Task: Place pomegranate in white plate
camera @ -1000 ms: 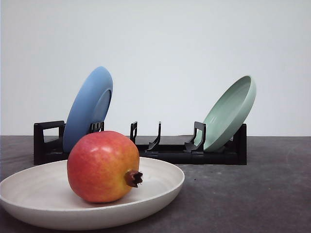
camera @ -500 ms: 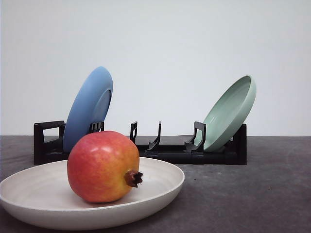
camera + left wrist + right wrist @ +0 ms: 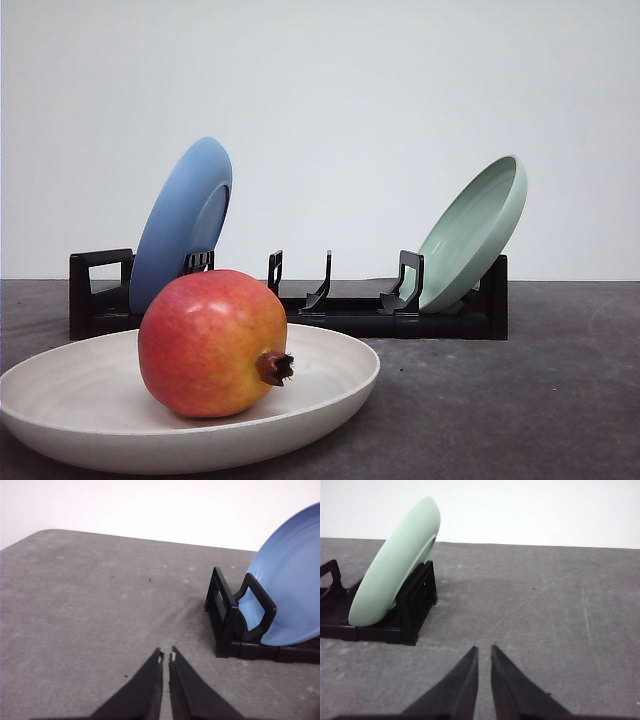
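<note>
The round red pomegranate (image 3: 212,342) sits in the wide off-white plate (image 3: 90,405) on the grey bench (image 3: 520,400). Behind that plate stands the black slotted dish rack (image 3: 340,305), with the blue plate (image 3: 182,222) leaning behind the pomegranate and the pale green plate (image 3: 472,232) leaning behind and to its right.

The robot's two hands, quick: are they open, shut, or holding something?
Left gripper: shut, fingers nearly touching, holding nothing.
Right gripper: shut, only a thin slit between the fingers, holding nothing.
</note>
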Tool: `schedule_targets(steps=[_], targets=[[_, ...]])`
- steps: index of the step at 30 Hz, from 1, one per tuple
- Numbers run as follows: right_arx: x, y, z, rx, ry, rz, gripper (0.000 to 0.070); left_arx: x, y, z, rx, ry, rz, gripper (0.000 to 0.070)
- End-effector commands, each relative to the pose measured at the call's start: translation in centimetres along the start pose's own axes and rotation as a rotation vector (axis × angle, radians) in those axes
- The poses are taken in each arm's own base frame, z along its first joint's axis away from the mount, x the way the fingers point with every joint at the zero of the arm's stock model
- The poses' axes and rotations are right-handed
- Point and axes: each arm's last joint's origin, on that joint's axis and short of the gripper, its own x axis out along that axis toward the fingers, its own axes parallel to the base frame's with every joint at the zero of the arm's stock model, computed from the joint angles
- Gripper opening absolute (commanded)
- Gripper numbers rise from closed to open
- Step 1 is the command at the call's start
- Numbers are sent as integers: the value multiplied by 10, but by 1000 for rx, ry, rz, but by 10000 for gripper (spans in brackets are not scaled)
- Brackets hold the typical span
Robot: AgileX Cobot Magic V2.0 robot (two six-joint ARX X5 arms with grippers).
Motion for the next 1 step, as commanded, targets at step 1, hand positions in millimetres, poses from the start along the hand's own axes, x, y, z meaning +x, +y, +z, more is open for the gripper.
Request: schedule_targets(steps=[1], targets=[[0, 0, 0, 2, -6, -1, 45, 1, 0, -2, 1, 0, -3, 0]])
